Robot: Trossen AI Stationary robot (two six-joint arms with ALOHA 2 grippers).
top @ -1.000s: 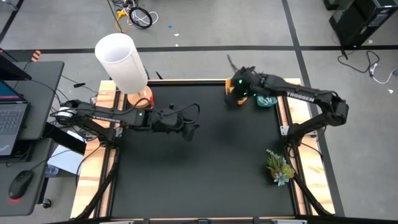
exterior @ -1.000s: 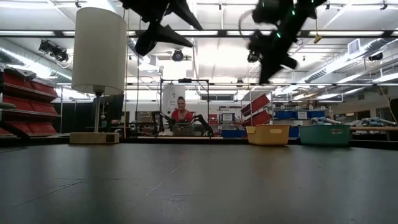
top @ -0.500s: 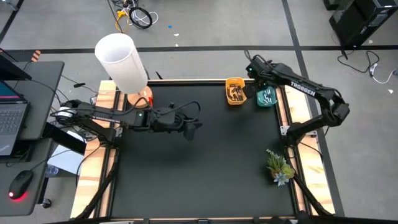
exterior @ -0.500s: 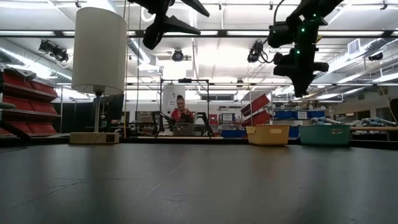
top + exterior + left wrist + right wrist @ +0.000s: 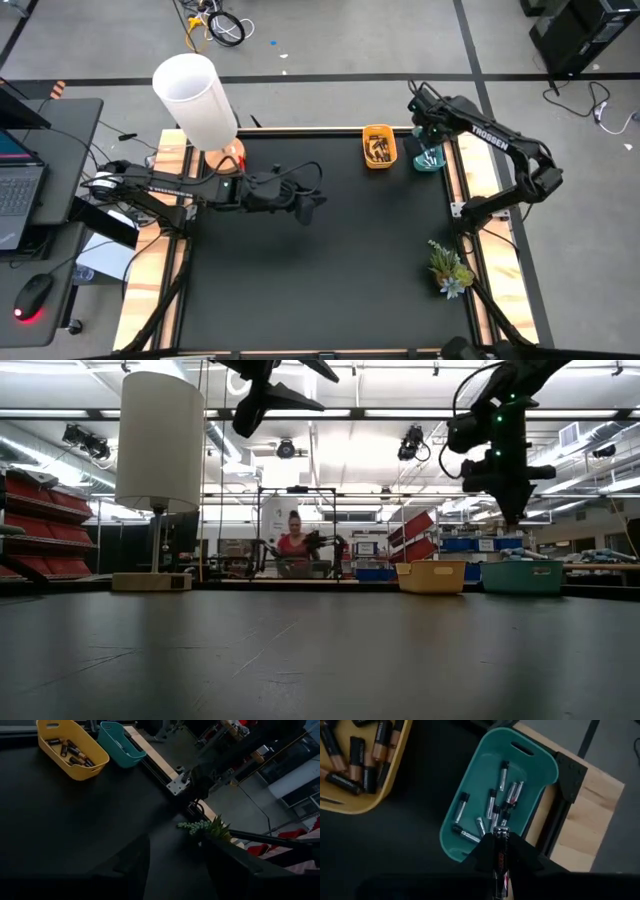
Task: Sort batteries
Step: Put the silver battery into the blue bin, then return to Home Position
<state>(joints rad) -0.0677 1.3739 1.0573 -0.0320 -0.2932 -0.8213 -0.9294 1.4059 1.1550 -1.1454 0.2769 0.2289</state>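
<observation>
Two trays sit at the table's far right corner. The yellow tray (image 5: 378, 147) holds dark-and-copper batteries (image 5: 360, 760). The teal tray (image 5: 430, 160) holds several thin silver-and-dark batteries (image 5: 492, 805). My right gripper (image 5: 501, 851) hangs over the teal tray's near end, pointing down, shut on one thin battery (image 5: 501, 860). In the low view it (image 5: 512, 515) is well above the teal tray (image 5: 522, 576). My left gripper (image 5: 310, 205) stays high over the table's left-middle, open, with nothing between its fingers (image 5: 125, 865). My right gripper pinches a thin dark battery (image 5: 501, 862) between its two fingers (image 5: 482, 852). It comes from above, pointing steeply down. The battery lies along the fingers, its end sticking out past their tips, lifted clear above the teal tray.
A lamp with a white shade (image 5: 195, 100) stands at the table's far left corner. A small plant (image 5: 448, 268) sits at the right edge. The black mat (image 5: 320, 270) is bare across the middle and near side. A person (image 5: 292, 545) sits in the room beyond.
My right gripper has swung from above the yellow tray toward the table's right edge and now hangs over the teal tray. It has tipped from slanting to pointing steeply down.
</observation>
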